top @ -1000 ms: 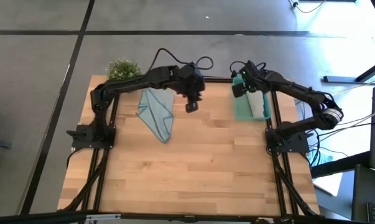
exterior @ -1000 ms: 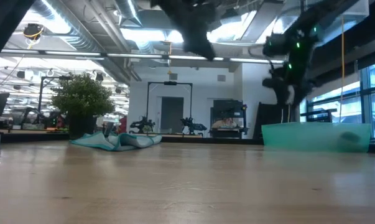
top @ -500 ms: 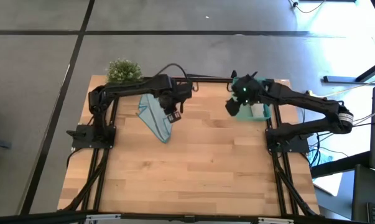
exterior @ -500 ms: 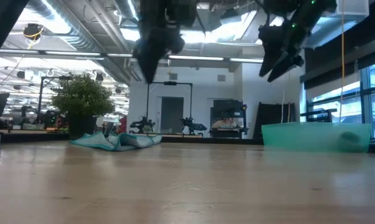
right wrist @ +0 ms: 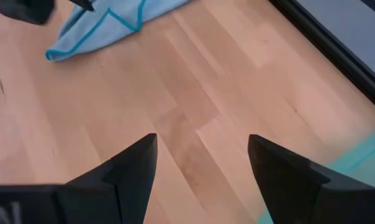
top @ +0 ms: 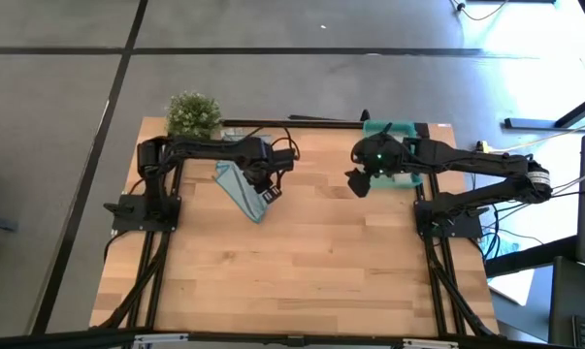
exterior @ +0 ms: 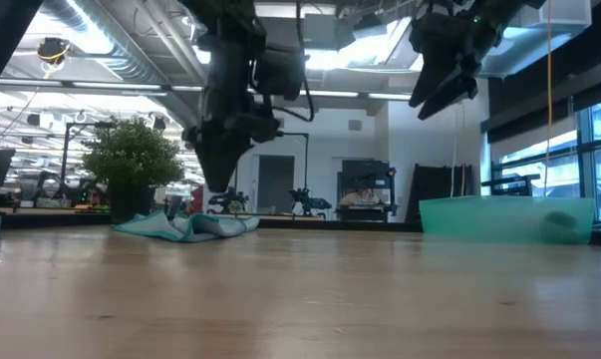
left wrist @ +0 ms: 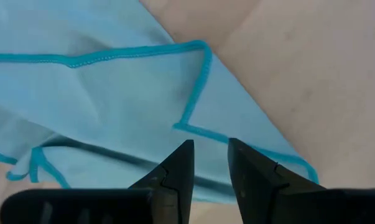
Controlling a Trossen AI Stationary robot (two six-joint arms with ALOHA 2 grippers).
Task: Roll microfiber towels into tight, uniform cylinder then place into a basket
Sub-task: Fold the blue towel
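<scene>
Light blue towel (top: 242, 184) lies crumpled and partly folded on the wooden table (top: 302, 271), toward the far-left part, near the far edge and close to the small green plant (top: 193, 112) that stands at the far-left corner. Its teal-stitched hem shows in the left wrist view (left wrist: 112, 112), with one corner folded over onto the cloth.

Left gripper (top: 269, 192) hangs just above the towel's near-right end, fingers pointing down (low view shows it right over the heap (exterior: 185, 225), not clearly touching). Its fingertips (left wrist: 181, 163) stand a narrow gap apart with nothing between them; the towel is beneath, not gripped.

Right gripper (top: 356, 183) hovers in the air over bare table just left of the teal basket (top: 406, 129), well above the surface in the low view (exterior: 442, 82). Its fingers (right wrist: 134, 163) are spread fairly wide and empty, only wood grain between them; the blue towel shows farther off in that wrist view (right wrist: 94, 28).

Basket sits at the far-right corner of the table, mostly covered from above by the right arm; in the low view its teal wall (exterior: 506, 219) stands on the table at the right. A pale shape shows inside it from above (cannot tell what it is).
</scene>
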